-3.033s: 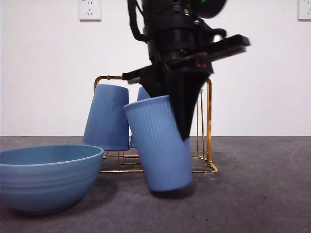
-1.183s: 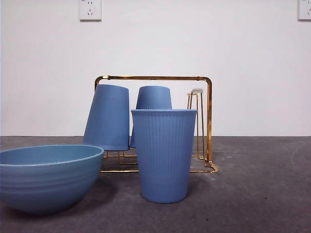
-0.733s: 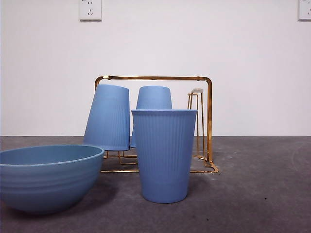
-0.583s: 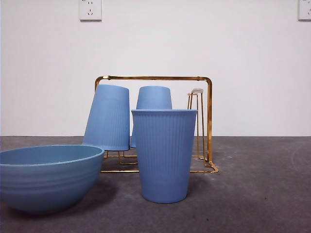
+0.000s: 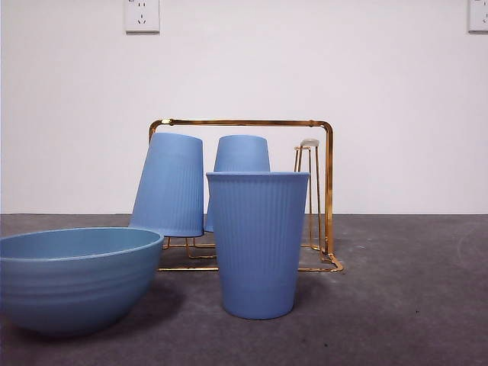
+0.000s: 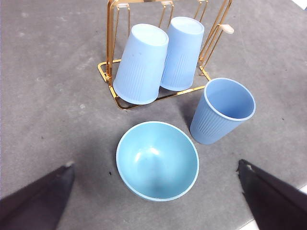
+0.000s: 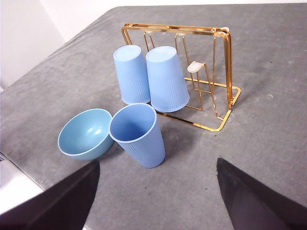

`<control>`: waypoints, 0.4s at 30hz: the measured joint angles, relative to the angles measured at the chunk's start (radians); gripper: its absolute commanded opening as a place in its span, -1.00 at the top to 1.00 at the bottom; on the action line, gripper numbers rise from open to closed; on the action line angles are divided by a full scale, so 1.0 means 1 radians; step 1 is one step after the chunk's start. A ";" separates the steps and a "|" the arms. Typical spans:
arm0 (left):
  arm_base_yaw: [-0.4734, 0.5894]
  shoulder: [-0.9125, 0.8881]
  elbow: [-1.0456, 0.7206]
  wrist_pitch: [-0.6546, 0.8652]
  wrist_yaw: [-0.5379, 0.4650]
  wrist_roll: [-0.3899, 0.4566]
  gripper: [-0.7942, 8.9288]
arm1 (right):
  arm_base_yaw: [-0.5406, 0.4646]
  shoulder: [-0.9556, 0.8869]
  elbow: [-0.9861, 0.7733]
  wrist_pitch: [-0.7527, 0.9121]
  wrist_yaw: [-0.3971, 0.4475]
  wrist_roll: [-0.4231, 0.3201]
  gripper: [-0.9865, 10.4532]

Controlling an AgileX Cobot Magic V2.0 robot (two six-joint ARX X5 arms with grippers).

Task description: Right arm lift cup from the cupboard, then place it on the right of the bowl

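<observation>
Three light blue ribbed cups are in view, all tapered tumblers without handles. One cup stands upright on the grey worktop, mouth up, just to the right of the bowl and in front of the cupboard; from the front it does not appear to touch either. The other two cups hang mouth down on the cupboard's pegs, the left one leaning outward at its base, the second one behind the standing cup and partly hidden by it.

There is one bowl, wide and rounded, light blue with faint horizontal ridges on its outside and a smooth inside. There is one cupboard, a thin gold wire rack with a rounded rectangular frame; one bare peg with a pale cap stands free at its right end.

The worktop has a dull, slightly speckled grey surface. Two white wall sockets sit high on the plain white wall, one at the upper left and one cut off at the upper right corner. No writing can be read anywhere.

Neither arm shows in the front view. The left claw hangs above the bowl with its black jaws spread wide and holding nothing. The right claw hangs over the worktop on the near side of the standing cup, jaws likewise wide apart and empty.
</observation>
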 measured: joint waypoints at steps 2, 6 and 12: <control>0.000 0.000 0.000 0.000 0.000 -0.002 0.87 | 0.000 0.000 0.000 -0.001 0.000 0.000 0.73; 0.000 0.000 0.000 0.001 0.000 -0.006 0.81 | 0.000 0.000 0.000 -0.003 0.001 -0.003 0.80; 0.000 0.000 0.000 0.012 0.000 -0.006 0.78 | 0.000 0.000 0.000 -0.003 0.006 -0.003 0.80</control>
